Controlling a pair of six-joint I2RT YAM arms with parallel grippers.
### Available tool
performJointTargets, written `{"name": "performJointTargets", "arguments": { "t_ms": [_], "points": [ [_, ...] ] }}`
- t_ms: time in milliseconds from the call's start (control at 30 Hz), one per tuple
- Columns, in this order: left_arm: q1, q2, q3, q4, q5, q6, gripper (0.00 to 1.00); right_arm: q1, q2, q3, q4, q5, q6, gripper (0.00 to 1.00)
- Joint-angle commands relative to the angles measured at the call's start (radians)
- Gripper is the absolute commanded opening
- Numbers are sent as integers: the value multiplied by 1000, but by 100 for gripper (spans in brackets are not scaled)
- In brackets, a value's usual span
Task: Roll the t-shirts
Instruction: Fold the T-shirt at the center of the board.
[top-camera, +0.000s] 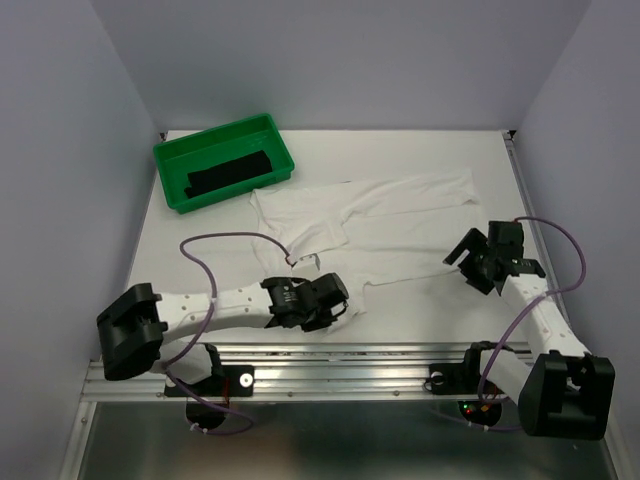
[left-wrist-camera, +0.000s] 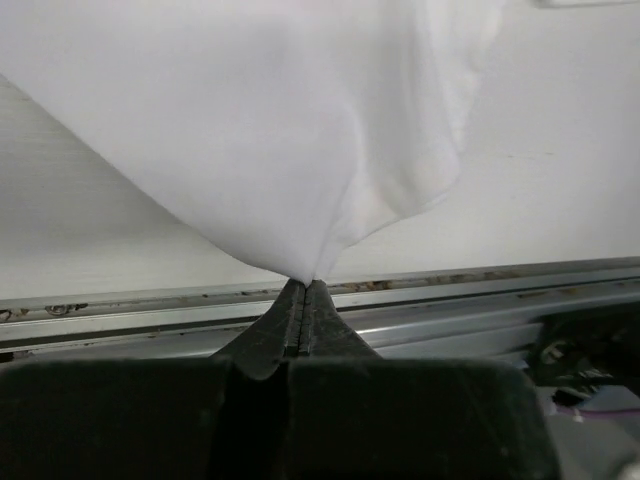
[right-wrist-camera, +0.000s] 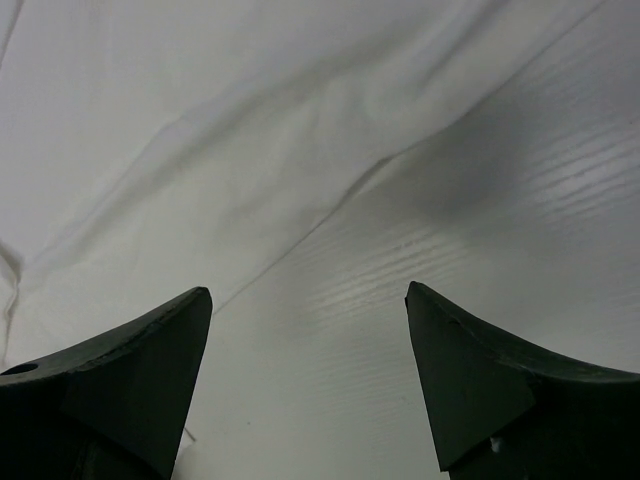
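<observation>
White table (top-camera: 440, 160), two items directly on it. White t-shirt (top-camera: 390, 225) spread mid-table, wrinkled, its near-left corner raised off the surface. Green tray (top-camera: 212, 133) sits in the far-left corner, just beside the shirt.

Cannot tell from above if the black t-shirt (top-camera: 228, 175) in the green tray (top-camera: 213, 133) is rolled or only folded, nor see the corner of the white t-shirt (top-camera: 400, 215) at 7 o'clock, covered by the left gripper (top-camera: 340, 308).

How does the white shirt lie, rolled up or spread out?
Spread out. The white shirt lies open and wrinkled across the table, and the overhead view shows no rolled part.
</observation>
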Motion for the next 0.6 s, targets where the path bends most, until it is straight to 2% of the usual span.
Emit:
{"name": "performJointTargets", "arguments": {
  "t_ms": [0, 233, 433, 567],
  "points": [
    [1, -142, 35, -63, -103, -4, 0, -6, -51, -61, 14, 122, 112, 84],
    [1, -178, 55, -106, -126, 40, 0, -18, -60, -66, 22, 232, 174, 83],
    [1, -210, 55, -152, -166, 80, 0, -176, 81, -20, 44, 185, 123, 80],
    [1, -231, 49, -151, -175, 103, 0, -238, 135, -20, 81, 166, 110, 77]
  ]
}}
